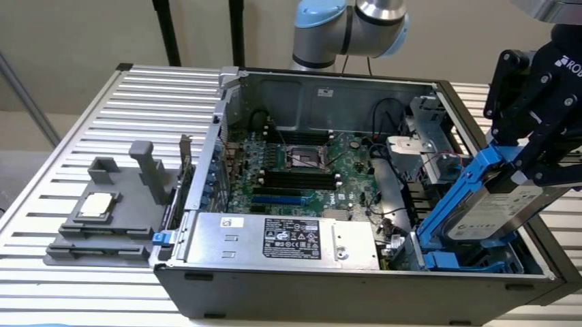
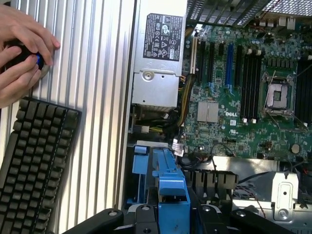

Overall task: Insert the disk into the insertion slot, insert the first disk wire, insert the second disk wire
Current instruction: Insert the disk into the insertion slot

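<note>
Black robot gripper (image 1: 525, 169), clenched on the upper end of a flat silver-grey hard drive (image 1: 495, 212) with a white printed label and a bright blue plastic carrier. Hard drive held steeply tilted at the exterior view's right, inside the near corner of an open dark grey computer case (image 1: 364, 294). Lower end down at the grey plastic drive cage (image 1: 459, 261) with bright blue clips and rails; not lying flat in it, contact between the two not discernible. Just beside the drive cage, toward the exterior view's left: silver labelled power-supply box (image 1: 282, 238). Beyond that box: green motherboard (image 1: 314, 160). Under the case: white slatted metal table (image 1: 155, 102), bearing a grey plastic fixture (image 1: 100, 235) at the exterior view's left. In the wrist view: black keyboard (image 2: 34, 161) on the slats, and near it a person's hands (image 2: 22, 48) closed around a small dark object.
</note>
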### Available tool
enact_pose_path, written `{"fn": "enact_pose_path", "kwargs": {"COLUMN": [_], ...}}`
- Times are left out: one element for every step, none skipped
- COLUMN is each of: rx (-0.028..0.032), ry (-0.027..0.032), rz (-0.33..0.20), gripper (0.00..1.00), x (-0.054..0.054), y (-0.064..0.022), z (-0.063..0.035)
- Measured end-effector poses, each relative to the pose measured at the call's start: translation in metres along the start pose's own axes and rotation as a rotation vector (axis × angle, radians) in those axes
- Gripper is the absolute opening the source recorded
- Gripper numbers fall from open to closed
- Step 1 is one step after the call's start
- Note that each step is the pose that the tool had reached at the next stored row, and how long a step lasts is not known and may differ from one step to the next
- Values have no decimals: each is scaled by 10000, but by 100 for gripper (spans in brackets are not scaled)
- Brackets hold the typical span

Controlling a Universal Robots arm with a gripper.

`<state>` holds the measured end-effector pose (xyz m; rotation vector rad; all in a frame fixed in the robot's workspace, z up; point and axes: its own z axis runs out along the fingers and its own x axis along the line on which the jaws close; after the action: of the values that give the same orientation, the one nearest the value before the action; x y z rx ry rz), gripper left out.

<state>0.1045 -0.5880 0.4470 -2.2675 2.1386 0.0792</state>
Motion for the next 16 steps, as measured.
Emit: {"fn": "enact_pose_path", "kwargs": {"rx": [-4,-6,-7,-7,-7,-8,-8,-8,-8,-8,-8,-8,-8,-8,-7,-7], "ry": [0,0,-1,-1,-2,-1,-1,-2,0,-1,-2,-1,-3,-8,-13,-18], "rz": [0,0,0,0,0,-1,-3,-3,-4,-5,-5,-5,-5,-5,-6,-6], "gripper": [32,32,32,32,32,32,32,32,32,32,32,32,32,32,32,32], "x": [2,3,4,5,7,8,10,12,14,15,16,17,18,19,20,21], "y": [0,0,0,0,0,1,0,1,1,1,1,1,1,1,1,1], "z": [-1,-1,-1,-1,0,-1,-1,0,-1,-1,-1,-2,-1,0,0,1]}}
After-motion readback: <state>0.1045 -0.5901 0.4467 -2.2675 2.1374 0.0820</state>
